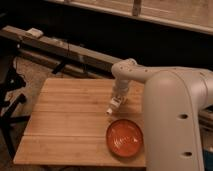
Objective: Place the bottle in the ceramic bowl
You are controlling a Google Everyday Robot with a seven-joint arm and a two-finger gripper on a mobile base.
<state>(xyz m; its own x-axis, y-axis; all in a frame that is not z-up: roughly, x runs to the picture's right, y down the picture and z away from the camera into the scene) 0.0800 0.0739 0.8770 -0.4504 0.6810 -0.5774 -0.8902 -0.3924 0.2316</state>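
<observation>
Bottle (111, 107) in gripper (117, 101), above wooden table (60, 125).
Clamped narrow on tilted bottle, just beyond ceramic bowl (124, 138) rim at 11 o'clock; not yet inside bowl.

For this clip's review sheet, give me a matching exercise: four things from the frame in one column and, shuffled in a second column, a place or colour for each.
Things:
1. bottle
2. ceramic bowl
3. gripper
4. wooden table

Descriptions:
A. glossy orange-red, near the table's front right corner
B. pale planks, carrying the bowl
C. small and white, at the gripper's tip
D. above the table, just beyond the bowl's far rim

Pairs: 1-C, 2-A, 3-D, 4-B
</observation>
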